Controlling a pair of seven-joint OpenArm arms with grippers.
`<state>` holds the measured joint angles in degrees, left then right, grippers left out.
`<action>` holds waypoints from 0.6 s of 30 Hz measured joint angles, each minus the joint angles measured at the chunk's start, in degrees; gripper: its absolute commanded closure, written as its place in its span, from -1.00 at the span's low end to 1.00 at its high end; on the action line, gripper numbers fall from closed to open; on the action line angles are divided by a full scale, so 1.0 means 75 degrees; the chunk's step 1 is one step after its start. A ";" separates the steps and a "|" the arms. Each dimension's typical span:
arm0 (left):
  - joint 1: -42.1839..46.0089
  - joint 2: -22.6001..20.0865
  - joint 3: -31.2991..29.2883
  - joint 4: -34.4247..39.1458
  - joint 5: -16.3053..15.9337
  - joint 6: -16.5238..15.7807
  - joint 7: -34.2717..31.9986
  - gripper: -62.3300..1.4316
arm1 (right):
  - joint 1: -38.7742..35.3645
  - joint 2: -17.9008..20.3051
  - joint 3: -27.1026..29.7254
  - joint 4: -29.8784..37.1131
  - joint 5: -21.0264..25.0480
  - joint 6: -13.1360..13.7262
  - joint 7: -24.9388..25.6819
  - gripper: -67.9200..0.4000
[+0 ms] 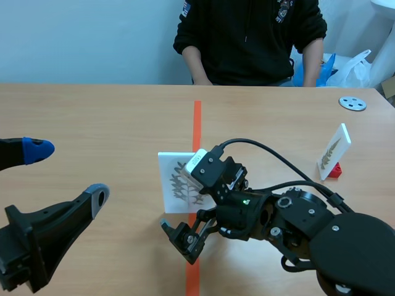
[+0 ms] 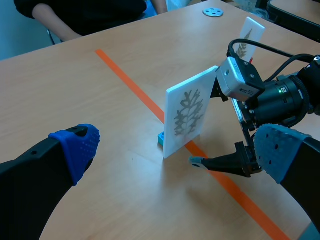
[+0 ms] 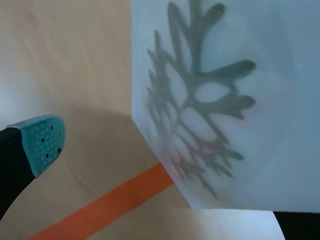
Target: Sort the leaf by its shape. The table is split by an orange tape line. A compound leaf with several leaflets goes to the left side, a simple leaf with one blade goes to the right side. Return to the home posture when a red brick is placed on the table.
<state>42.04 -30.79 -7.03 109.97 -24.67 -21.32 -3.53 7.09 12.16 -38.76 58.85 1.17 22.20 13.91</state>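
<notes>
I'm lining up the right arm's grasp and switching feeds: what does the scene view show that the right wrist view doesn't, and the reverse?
Only scene view: a second leaf card on a red base, a grey disc, a person at the far side, the open left gripper. Only right wrist view: the lower leaflets close up, partly covered by the right arm in the scene view. Both: the white compound-leaf card and the orange tape line.

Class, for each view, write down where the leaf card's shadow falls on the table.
Scene view: no clear shadow of the leaf card shows on the table. Left wrist view: a faint one lies at the card's foot. Right wrist view: a broad dark patch lies on the wood beside the card's edge.
</notes>
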 measured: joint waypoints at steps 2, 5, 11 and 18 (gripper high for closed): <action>0.0003 0.0000 0.0000 0.0000 0.0000 0.0000 0.0003 -1.00 | -0.0006 -0.0017 -0.0009 -0.0064 -0.0079 -0.0017 0.0003 -0.69; 0.0000 0.0000 0.0000 0.0000 0.0000 0.0000 -0.0015 -1.00 | -0.0003 -0.0015 -0.0015 -0.0070 -0.0079 -0.0055 0.0003 -0.46; 0.0000 0.0000 0.0000 0.0000 0.0000 0.0000 -0.0017 -1.00 | -0.0003 -0.0012 -0.0015 -0.0070 -0.0079 -0.0248 0.0020 0.10; 0.0000 0.0000 0.0000 0.0000 0.0000 0.0000 -0.0017 -1.00 | -0.0006 -0.0012 -0.0015 -0.0070 -0.0076 -0.0248 0.0114 0.37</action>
<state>42.04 -30.79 -7.03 109.97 -24.67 -21.32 -3.66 7.05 12.08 -38.87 58.33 0.60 20.34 14.76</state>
